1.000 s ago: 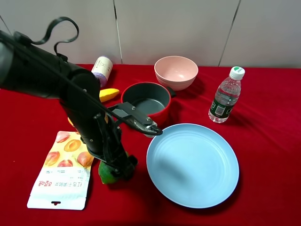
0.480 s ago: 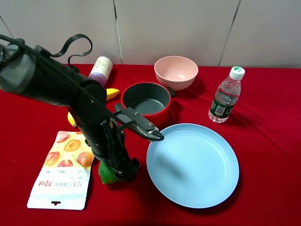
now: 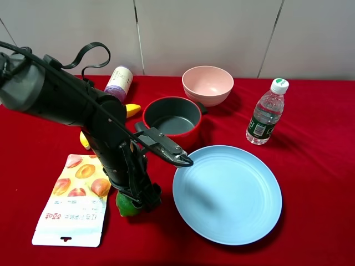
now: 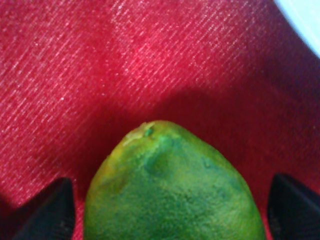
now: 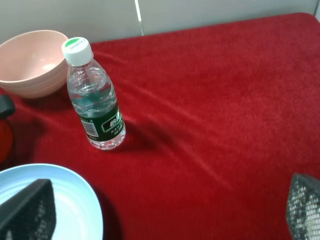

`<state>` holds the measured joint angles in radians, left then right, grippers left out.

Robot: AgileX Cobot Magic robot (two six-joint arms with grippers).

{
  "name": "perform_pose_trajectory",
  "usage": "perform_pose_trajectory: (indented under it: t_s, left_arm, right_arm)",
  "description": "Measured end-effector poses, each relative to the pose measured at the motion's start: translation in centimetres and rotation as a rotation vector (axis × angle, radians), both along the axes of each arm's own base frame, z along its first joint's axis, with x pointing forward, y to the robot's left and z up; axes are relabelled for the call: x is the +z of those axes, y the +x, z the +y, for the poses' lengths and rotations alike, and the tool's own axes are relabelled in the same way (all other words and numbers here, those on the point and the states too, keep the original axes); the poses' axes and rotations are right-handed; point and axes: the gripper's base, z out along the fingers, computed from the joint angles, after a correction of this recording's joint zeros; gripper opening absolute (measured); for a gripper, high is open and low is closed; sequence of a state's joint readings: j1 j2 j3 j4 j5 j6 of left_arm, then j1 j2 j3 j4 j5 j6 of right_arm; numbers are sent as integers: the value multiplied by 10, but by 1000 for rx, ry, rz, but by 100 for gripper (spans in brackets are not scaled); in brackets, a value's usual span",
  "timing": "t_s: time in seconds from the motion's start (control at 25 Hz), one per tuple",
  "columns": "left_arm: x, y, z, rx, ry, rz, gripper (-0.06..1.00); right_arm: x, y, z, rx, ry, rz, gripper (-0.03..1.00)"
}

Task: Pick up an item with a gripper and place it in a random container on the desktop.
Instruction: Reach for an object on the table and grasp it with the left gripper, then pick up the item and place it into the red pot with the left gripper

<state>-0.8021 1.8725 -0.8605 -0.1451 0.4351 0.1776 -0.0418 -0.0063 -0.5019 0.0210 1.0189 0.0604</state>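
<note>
As the left arm is bearing down: the left gripper [image 3: 140,200] is sitting lower over the lime [image 3: 125,206] than it was a second ago, and the arm's bulk is leaning further in over the desktop [image 3: 310,183].
Lime: it is lying on the red cloth exactly where it was a moment back, just beside the peach snack packet [image 3: 75,199] and near the rim of the light blue plate [image 3: 227,194]. It is not lifting yet.
Left claw: in the wrist view its two fingers [image 4: 50,210] are flanking the lime, one on each side, very close to the skin. I am not managing to tell whether they are already pinching it or only bracketing it.
Right claw: the right gripper [image 5: 165,210] is hanging with its fingers wide apart and nothing between them, looking toward the water bottle [image 5: 95,100].
Red pot: the red pot [image 3: 195,128] is standing empty behind the arm, well apart from the lime, with the banana [image 3: 131,110] and the pink bowl [image 3: 207,84] near it.
Task standing: I am judging that the approach is finishing and the grasp is getting under way. The lift and the carry to the pot are not yet done.
Risk: the round, bumpy fruit may be slipping out sideways if the fingers are closing off-centre.
</note>
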Motion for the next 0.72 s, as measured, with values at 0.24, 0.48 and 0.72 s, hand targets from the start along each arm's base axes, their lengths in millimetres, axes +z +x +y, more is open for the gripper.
perform_pose_trajectory:
  t_s: [0.24, 0.48, 0.72]
  left_arm:
    - [0, 0, 0, 0, -1, -1, 63]
    - [0, 0, 0, 0, -1, -1, 63]
    - [0, 0, 0, 0, -1, -1, 63]
  right_arm:
    - [0, 0, 0, 0, 0, 0, 69]
    - [0, 0, 0, 0, 0, 0, 69]
    - [0, 0, 0, 0, 0, 0, 69]
